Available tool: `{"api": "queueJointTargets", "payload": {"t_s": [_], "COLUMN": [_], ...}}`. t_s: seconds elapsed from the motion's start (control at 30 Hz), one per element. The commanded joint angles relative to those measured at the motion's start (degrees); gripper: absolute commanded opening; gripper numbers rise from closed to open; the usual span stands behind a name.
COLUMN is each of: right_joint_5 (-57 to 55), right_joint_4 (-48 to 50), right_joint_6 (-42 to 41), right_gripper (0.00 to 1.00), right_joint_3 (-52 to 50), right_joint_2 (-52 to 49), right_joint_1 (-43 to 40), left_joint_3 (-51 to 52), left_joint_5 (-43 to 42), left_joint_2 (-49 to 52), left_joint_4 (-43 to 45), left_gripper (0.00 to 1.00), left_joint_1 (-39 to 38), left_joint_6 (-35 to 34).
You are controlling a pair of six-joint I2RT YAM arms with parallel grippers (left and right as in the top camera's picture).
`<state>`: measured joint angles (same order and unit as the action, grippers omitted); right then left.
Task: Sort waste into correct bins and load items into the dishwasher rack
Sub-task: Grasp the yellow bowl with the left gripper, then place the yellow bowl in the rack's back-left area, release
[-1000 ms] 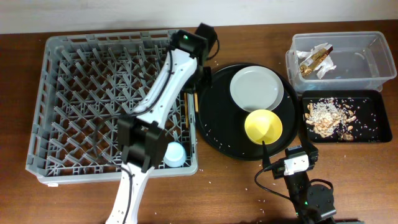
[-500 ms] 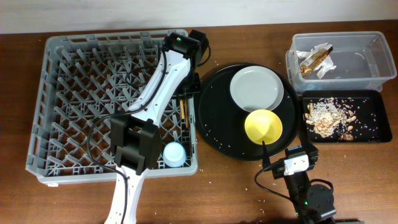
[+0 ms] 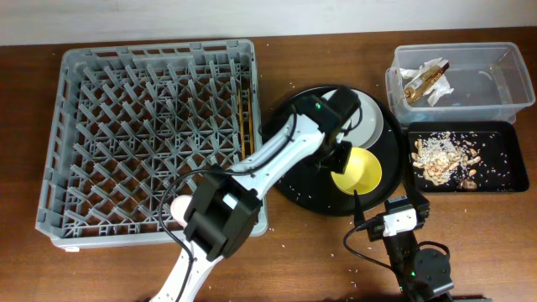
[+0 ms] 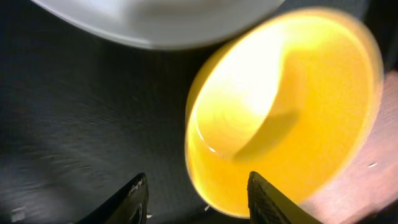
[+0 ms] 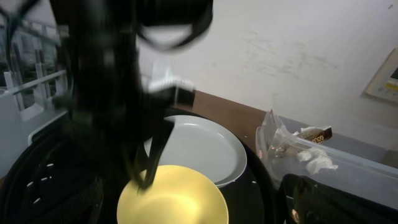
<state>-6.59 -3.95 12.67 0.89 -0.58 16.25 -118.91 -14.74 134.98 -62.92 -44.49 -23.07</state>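
Note:
The yellow bowl [image 3: 359, 172] sits on the round black tray [image 3: 289, 172], in front of the pale plate [image 3: 373, 126]. My left gripper [image 3: 339, 161] is open and empty, low over the bowl's left rim. In the left wrist view its fingers [image 4: 198, 190] straddle the rim of the bowl [image 4: 292, 106]. My right gripper [image 3: 391, 211] rests open and empty at the front table edge; its view shows the bowl [image 5: 174, 199] and plate [image 5: 199, 146]. The chopsticks [image 3: 245, 117] lie in the grey rack [image 3: 109, 75]. A pinkish cup [image 3: 179, 207] peeks out beside my arm. The blue cup is hidden.
The clear tub [image 3: 495, 71] at the back right holds the napkin and gold wrapper [image 3: 426, 80]. The shallow black tray [image 3: 503, 168] in front of it holds food scraps [image 3: 440, 158]. Crumbs dot the round tray and the table by my right arm.
My left arm has swung right, from the rack's right edge to the yellow bowl on the round tray. The chopsticks stay in the rack. The right arm has not moved.

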Motion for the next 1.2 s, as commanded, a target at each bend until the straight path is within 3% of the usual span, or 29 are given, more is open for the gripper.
{"api": "queueJointTargets", "payload": {"t_s": [0.0, 0.07, 0.1, 0.2, 0.27, 0.37, 0.43, 0.63, 0.73, 0.87, 1.07, 1.17], "right_joint_5": [-0.1, -0.1, -0.1, -0.1, -0.1, -0.1, -0.1, -0.1, -0.1, -0.1, -0.1, -0.1], "right_joint_4": [0.0, 0.0, 0.0, 0.0, 0.0, 0.0, 0.0, 0.0, 0.0, 0.0, 0.0, 0.0], "right_joint_6": [0.2, 0.2, 0.2, 0.2, 0.2, 0.2, 0.2, 0.2, 0.2, 0.2, 0.2, 0.2], "right_gripper": [0.98, 0.98, 0.99, 0.99, 0.98, 0.98, 0.98, 0.99, 0.98, 0.98, 0.98, 0.98], "right_joint_3": [-0.6, -0.6, -0.6, -0.6, -0.6, -0.6, -0.6, -0.6, -0.6, -0.6, -0.6, -0.6], "right_joint_2": [0.4, 0.4, 0.4, 0.4, 0.4, 0.4, 0.4, 0.4, 0.4, 0.4, 0.4, 0.4], "right_joint_1": [-0.2, -0.2, -0.2, -0.2, -0.2, -0.2, -0.2, -0.2, -0.2, -0.2, -0.2, -0.2], "left_joint_3": [5.3, 7.8, 8.6, 0.3, -11.6, -19.3, -19.5, -6.3, -5.3, -5.3, -1.3, 5.3], "left_joint_5": [-1.9, 3.5, 7.0, 13.7, 28.3, 51.9, 74.4, 75.1, 67.1, 67.1, 77.7, 80.7], "left_joint_2": [0.5, 0.5, 0.5, -2.4, -7.1, -10.3, -10.0, -9.5, -9.5, -9.5, -9.5, -9.5], "left_joint_4": [3.2, 5.0, 5.6, -4.2, -15.8, -24.5, -33.9, -33.8, -33.8, -33.8, -32.9, -26.7], "left_gripper": [0.47, 0.25, 0.00, 0.00, 0.00, 0.00, 0.00, 0.00, 0.00, 0.00, 0.00, 0.00], "left_joint_1": [-1.8, -2.2, -2.0, 1.5, 4.4, 4.9, 5.2, 15.1, 21.2, 29.2, 46.8, 49.2], "left_joint_6": [0.7, -2.5, -3.5, -4.1, -4.6, -10.4, -20.5, -28.4, -28.0, -27.0, -25.3, -25.3]}}
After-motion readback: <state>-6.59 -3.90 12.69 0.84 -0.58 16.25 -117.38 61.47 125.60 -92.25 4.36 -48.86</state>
